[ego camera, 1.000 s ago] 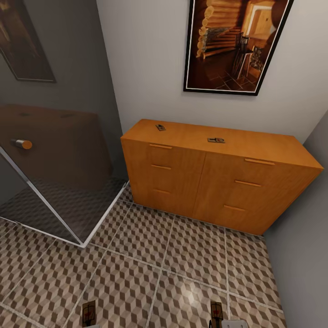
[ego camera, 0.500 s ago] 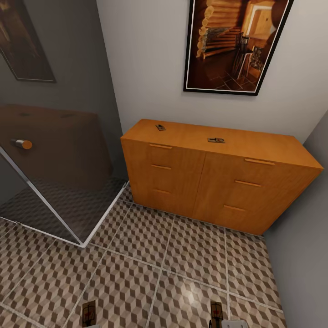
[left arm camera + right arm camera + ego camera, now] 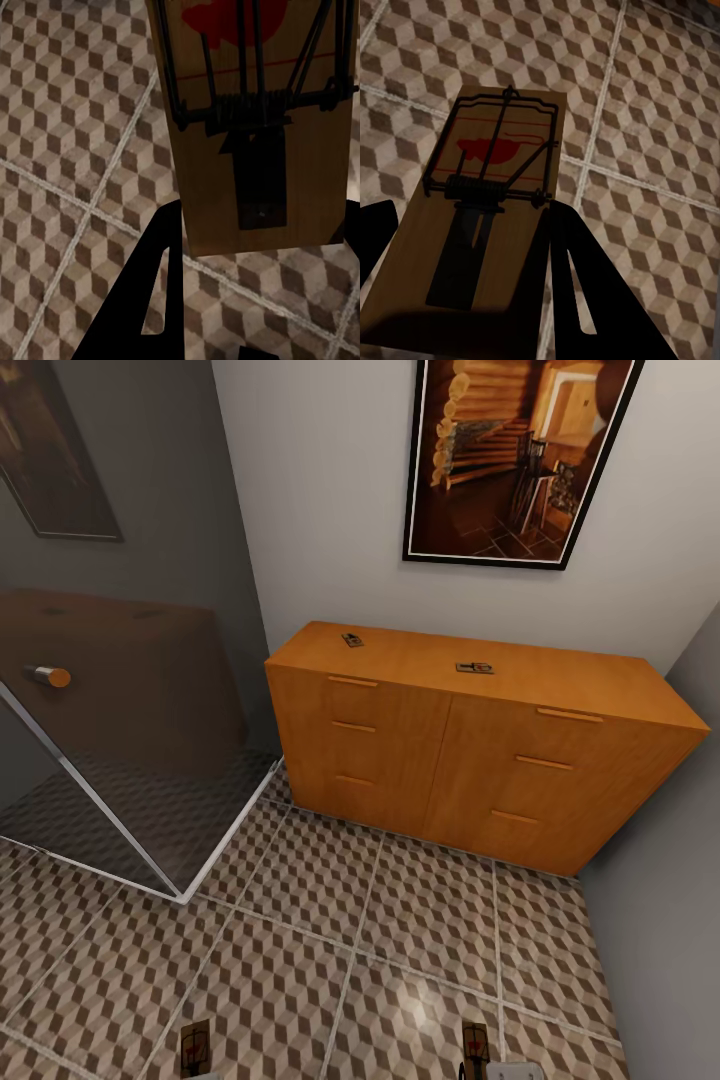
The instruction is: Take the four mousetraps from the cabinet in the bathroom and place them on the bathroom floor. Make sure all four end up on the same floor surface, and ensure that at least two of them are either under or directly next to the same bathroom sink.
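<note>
Two small flat tan wooden mousetraps with dark wire frames lie on the smooth top of the orange-brown wooden cabinet (image 3: 470, 750): one (image 3: 351, 639) near its left end, the other (image 3: 475, 667) nearer the middle, well apart from each other. The other two are off the cabinet and in the robot's grasp, so the task looks about half begun: none is seen resting on the cube-patterned brown, beige and white tiled bathroom floor (image 3: 330, 950) yet, and no sink is in sight from here.

At the bottom edge of the head view, a trap (image 3: 194, 1046) sits on the left and another (image 3: 474, 1050) on the right, both low over the tiles. The left claw (image 3: 247, 247) is closed on its tan board with the red spot (image 3: 255, 127), dark fingers flanking the board's near end (the tiles show beyond it). The right claw (image 3: 465, 300) likewise grips its trap (image 3: 487, 225), held lengthwise along the fingers, above the floor. Both arms appear drawn in close to the body, pointing downward.
</note>
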`<state>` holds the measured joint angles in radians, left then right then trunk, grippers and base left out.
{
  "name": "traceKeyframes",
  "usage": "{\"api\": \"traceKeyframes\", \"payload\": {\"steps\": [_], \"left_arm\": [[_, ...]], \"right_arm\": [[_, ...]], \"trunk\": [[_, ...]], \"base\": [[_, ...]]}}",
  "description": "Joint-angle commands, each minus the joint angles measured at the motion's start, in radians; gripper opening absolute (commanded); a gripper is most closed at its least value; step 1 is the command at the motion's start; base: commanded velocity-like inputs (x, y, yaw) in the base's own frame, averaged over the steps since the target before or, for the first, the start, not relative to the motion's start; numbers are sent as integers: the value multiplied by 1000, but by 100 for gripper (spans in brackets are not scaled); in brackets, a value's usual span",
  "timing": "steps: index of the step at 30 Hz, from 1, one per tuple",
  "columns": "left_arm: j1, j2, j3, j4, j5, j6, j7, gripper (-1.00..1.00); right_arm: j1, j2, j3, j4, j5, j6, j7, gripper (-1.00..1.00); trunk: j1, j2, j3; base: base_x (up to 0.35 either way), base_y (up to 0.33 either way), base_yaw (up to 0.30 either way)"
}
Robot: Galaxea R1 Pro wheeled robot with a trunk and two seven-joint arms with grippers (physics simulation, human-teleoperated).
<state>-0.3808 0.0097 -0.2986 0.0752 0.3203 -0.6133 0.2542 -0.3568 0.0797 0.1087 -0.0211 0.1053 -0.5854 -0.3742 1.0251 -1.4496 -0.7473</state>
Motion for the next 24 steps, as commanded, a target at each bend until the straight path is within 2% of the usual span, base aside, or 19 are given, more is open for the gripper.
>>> {"api": "traceKeyframes", "payload": {"steps": [1, 24], "left_arm": [[-1, -1, -8, 3, 0, -3, 8, -100], [-2, -1, -8, 3, 0, -3, 8, -100]], "right_arm": [[-1, 0, 3, 1, 7, -1, -5, -100], [-1, 0, 3, 1, 7, -1, -5, -100]], "trunk": [[0, 0, -1], [0, 0, -1]], "base": [[0, 0, 0], [0, 0, 0]]}}
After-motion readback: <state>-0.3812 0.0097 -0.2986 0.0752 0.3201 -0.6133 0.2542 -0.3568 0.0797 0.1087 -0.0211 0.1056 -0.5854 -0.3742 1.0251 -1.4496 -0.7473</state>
